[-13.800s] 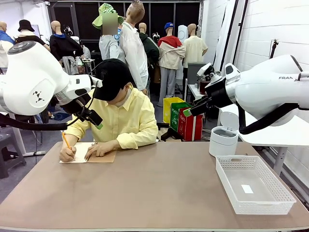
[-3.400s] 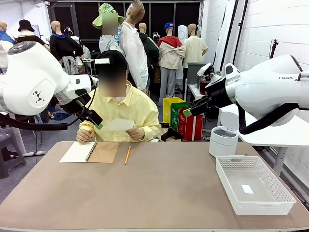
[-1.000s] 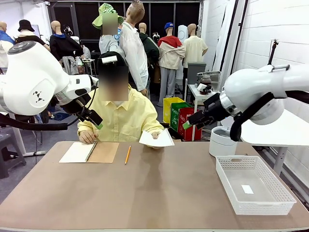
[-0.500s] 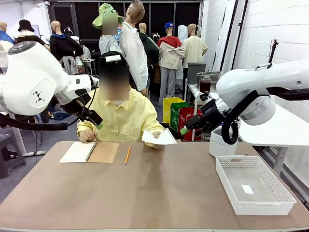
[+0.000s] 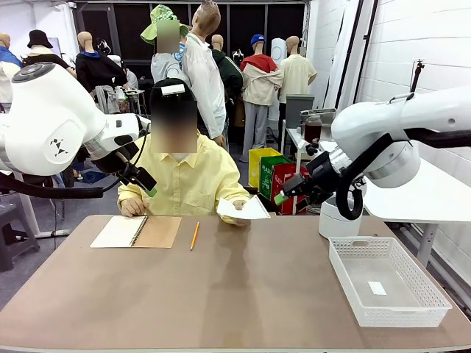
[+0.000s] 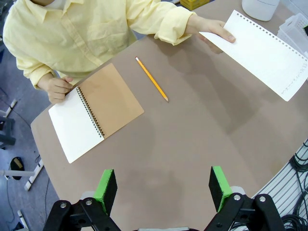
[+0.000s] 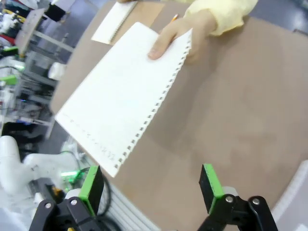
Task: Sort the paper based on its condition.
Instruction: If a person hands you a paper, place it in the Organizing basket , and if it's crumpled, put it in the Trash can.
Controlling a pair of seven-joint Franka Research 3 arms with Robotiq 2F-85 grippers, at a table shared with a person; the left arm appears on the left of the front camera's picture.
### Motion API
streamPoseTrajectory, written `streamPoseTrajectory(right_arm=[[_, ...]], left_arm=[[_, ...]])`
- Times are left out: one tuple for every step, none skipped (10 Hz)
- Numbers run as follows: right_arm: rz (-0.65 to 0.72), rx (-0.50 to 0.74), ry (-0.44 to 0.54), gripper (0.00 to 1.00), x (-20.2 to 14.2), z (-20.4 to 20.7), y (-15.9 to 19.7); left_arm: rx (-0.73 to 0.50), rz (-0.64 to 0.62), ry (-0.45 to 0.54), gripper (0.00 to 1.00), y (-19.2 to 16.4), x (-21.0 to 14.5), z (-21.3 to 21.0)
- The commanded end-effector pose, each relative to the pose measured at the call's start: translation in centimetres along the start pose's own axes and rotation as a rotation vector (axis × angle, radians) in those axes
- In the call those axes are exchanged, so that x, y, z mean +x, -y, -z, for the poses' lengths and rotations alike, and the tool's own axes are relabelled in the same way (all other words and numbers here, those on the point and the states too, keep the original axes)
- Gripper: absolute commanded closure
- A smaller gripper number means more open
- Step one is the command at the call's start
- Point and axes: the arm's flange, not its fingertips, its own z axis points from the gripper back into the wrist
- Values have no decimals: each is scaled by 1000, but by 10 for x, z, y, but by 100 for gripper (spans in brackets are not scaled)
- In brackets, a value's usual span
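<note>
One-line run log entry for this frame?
stage: handover | person's hand holds flat white perforated paper sheet above brown table | right gripper: open, short of sheet | left gripper: open, empty

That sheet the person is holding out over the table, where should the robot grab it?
Probably the free end of the sheet, opposite the person's hand, approached from the robot's right by the open right gripper; it hangs nearly flat, clear of the table.

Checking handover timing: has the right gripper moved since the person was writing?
Yes. The right gripper has dropped lower, from the red bag's top edge to across its front, nearer the paper sheet in the person's hand.
</note>
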Motion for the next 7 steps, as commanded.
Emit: streamPoseTrajectory(right_arm=[[143, 156, -56, 0, 22, 13, 19], [207, 212, -79, 0, 26, 21, 27], [266, 237, -106, 0, 28, 30, 36], [315, 265, -138, 0, 28, 38, 42], [360, 288, -165, 0, 27, 46, 50], [403, 305, -188, 0, 24, 56, 57], [442, 323, -197, 0, 22, 66, 61]], left_arm=[[1, 0, 1, 0, -1, 0, 0], [1, 0, 1, 0, -1, 0, 0], [1, 0, 1, 0, -1, 0, 0], [1, 0, 1, 0, -1, 0, 0], [1, 0, 1, 0, -1, 0, 0], [1, 0, 1, 0, -1, 0, 0], [1, 0, 1, 0, -1, 0, 0]])
